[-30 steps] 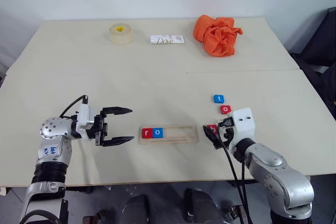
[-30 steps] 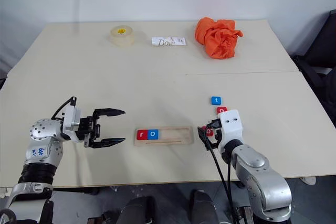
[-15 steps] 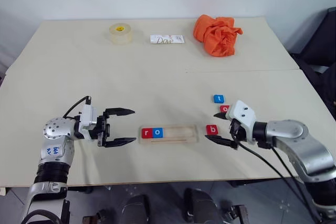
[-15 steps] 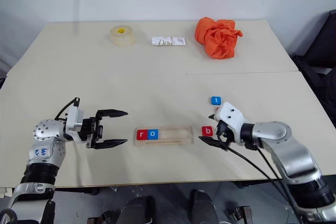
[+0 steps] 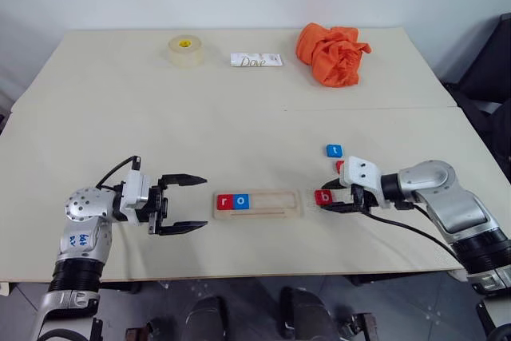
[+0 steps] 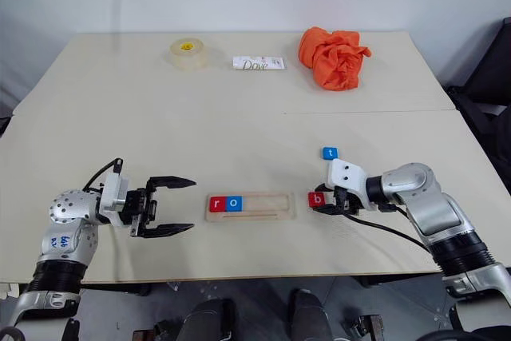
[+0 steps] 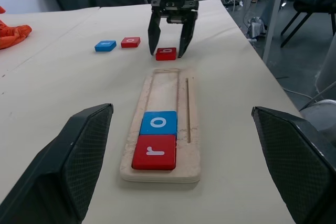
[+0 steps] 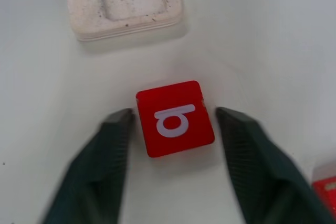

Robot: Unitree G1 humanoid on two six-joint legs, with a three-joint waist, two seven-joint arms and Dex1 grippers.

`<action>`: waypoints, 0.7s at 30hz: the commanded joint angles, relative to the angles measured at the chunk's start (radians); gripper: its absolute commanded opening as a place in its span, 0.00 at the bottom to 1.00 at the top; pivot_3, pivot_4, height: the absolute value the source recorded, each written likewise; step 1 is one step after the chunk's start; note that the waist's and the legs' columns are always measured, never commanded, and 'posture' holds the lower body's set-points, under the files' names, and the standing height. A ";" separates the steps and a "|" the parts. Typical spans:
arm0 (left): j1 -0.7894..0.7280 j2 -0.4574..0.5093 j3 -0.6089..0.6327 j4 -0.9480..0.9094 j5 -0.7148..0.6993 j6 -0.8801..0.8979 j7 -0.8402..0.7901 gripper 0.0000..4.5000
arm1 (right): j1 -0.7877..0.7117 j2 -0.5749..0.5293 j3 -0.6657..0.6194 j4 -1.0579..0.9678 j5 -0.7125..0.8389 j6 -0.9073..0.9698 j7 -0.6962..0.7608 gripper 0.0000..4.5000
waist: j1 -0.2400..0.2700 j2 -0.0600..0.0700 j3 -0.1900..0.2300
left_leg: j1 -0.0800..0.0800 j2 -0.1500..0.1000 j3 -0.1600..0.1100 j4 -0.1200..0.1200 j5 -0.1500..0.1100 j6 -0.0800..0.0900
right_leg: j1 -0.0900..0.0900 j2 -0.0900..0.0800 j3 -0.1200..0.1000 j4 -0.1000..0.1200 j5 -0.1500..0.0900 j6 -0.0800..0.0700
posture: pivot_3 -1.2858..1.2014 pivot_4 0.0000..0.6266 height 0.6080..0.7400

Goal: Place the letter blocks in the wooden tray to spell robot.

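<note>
The wooden tray (image 5: 271, 202) lies near the table's front edge. A red r tile (image 5: 224, 201) and a blue o tile (image 5: 240, 201) sit side by side at its left end. Just right of the tray a red b tile (image 8: 175, 118) lies flat on the table. My right gripper (image 5: 326, 197) is open, with one finger on each side of the b tile and a narrow gap at each. A blue t tile (image 5: 334, 150) and a red o tile (image 7: 130, 41) lie just behind it. My left gripper (image 5: 182, 203) hangs open and empty left of the tray, pointing at it.
Along the table's far edge are a roll of tape (image 5: 184, 49), a white Dove bar (image 5: 255, 60) and a crumpled orange cloth (image 5: 331, 52). A black chair (image 5: 491, 69) stands off the table's right side.
My right arm has swung out to the right and come down at the b tile. Its jaws have narrowed from wide open to close beside the tile. My left gripper has barely moved.
</note>
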 commanded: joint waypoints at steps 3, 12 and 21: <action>0.013 0.009 0.030 -0.038 -0.027 0.000 0.013 1.00 | -0.049 -0.006 -0.043 -0.027 -0.017 0.068 -0.031 0.33 | 0.000 0.000 0.000 | 0.000 0.000 0.000 0.000 0.000 0.000 | 0.000 0.000 0.000 0.001 0.000 0.000 | 0.52 0.24 1.00; 0.004 0.008 0.035 -0.019 -0.025 -0.002 0.013 1.00 | -0.215 0.017 0.016 -0.225 0.022 0.402 -0.026 0.33 | 0.000 0.000 0.000 | 0.000 0.001 0.000 -0.002 0.000 -0.001 | -0.002 0.000 0.000 0.001 -0.001 -0.001 | 0.52 0.24 1.00; 0.004 0.020 0.038 -0.003 -0.024 -0.007 -0.022 1.00 | -0.295 0.192 0.167 -0.273 0.001 0.552 -0.098 0.33 | 0.000 0.000 0.000 | -0.001 0.001 0.000 -0.001 0.000 -0.001 | -0.002 0.000 0.000 0.001 0.000 -0.001 | 0.52 0.24 1.00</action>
